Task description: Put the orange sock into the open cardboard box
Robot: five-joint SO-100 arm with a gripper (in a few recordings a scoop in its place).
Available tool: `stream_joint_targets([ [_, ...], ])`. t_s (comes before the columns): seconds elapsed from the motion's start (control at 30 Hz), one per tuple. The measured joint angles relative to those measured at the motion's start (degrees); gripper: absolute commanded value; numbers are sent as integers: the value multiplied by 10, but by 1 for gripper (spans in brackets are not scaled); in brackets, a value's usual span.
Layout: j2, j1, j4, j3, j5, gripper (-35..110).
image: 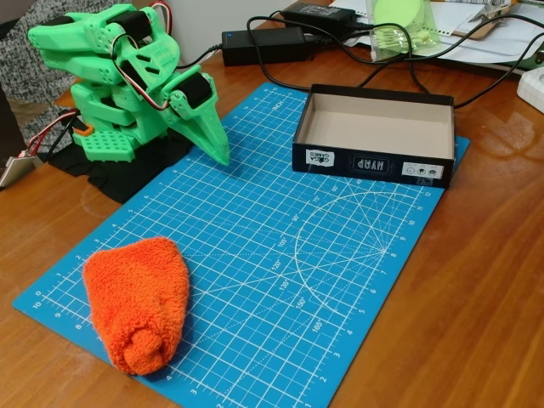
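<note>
My gripper (217, 146) rests folded at upper left, jaws pressed together, empty. The orange sock (138, 302) lies at lower left on the blue cutting mat (280, 280); the open cardboard box (371, 158) sits upper right. Nothing's started: next I must reach down-frame, spread the jaws and grasp.

Blue cutting mat (280, 280) with white grid and arc markings, laid at an angle across centre frame on brown wooden counter (476, 306). Two black power adapter bricks at top: one (263, 44) at upper centre, another (323, 15) just behind it toward top edge. Black cables (399, 68) trailing from bricks across counter behind the mat. Clear plastic bag with pale green contents (404, 30) at top right of centre. White papers (484, 38) at upper right. Black cloth (144, 170) at left, overlapping the mat's upper left edge. White object (534, 89), cut off at right edge, not identifiable.
</note>
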Motion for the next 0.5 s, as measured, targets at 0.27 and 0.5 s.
stream_joint_targets([
  [0.27,0,11,0,0,0,0],
  [0.5,0,9,0,0,-2,0],
])
